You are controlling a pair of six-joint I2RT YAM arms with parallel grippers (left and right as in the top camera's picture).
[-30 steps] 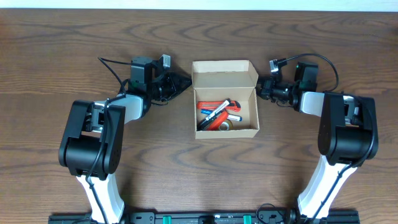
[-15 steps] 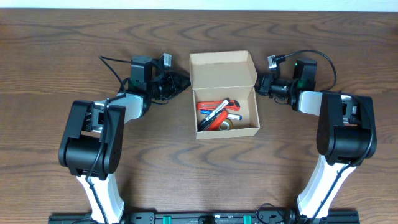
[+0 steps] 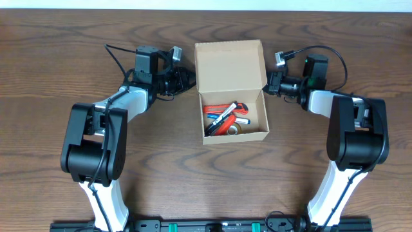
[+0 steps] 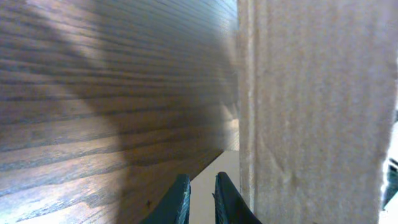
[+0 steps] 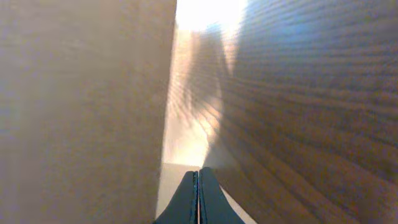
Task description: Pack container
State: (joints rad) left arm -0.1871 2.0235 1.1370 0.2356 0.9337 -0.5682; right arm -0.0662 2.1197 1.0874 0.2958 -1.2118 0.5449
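The container (image 3: pixel 257 129), a tan cardboard box, stands mid-table and holds red utility knives, white and blue markers (image 3: pixel 225 115) and a tape roll (image 3: pixel 233 129). Its hinged lid (image 3: pixel 228 64) is open and stretches toward the far side. My left gripper (image 3: pixel 191 80) is at the lid's left edge. In the left wrist view its fingers (image 4: pixel 199 198) are nearly together with a thin strip of tan cardboard between them, beside the lid (image 4: pixel 311 112). My right gripper (image 3: pixel 268 87) is at the lid's right edge. Its fingers (image 5: pixel 198 196) are shut tight against the cardboard (image 5: pixel 81 106).
The wooden table (image 3: pixel 58 64) lies all around the box. Both arm bases (image 3: pixel 90 148) (image 3: pixel 357 142) stand left and right of it. Cables loop off both wrists near the far edge.
The lid shows much longer from overhead, its free edge swung toward the far side. Both grippers moved toward the far side along with it.
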